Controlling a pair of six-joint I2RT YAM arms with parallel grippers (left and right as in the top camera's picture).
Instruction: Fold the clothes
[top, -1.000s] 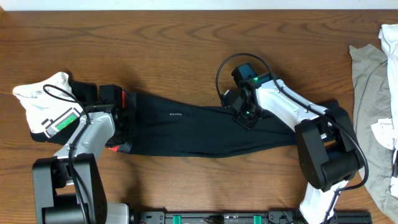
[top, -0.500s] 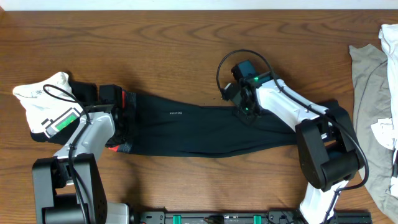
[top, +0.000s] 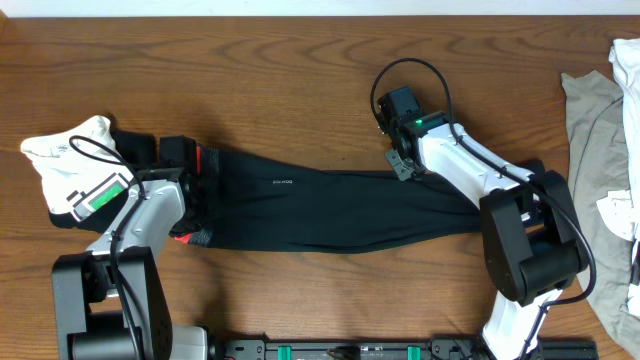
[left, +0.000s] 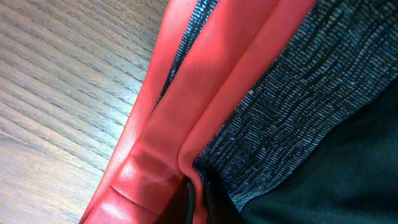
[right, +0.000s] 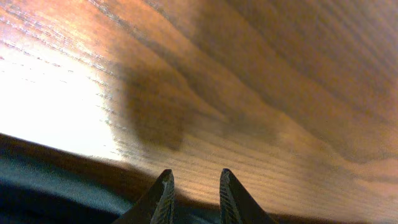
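Black long pants (top: 320, 205) lie stretched across the table, waistband at the left and legs running right. My left gripper (top: 195, 195) is at the waistband. In the left wrist view it (left: 198, 199) is shut on a fold of the red waistband edge (left: 186, 112), beside the grey ribbed band (left: 280, 124). My right gripper (top: 400, 165) is at the upper edge of the pants, right of the middle. In the right wrist view its fingertips (right: 196, 176) stand apart with only bare wood between them, and the dark fabric edge (right: 50, 186) lies just below.
A grey-beige top (top: 590, 150) and white cloth (top: 625, 60) lie at the right edge of the table. A white bundle (top: 60, 150) sits at the far left beside the left arm. The arm bases stand along the front edge.
My right gripper has opened and let go of the pants, moving up and to the right off the fabric's edge. The left gripper and the pants have not moved.
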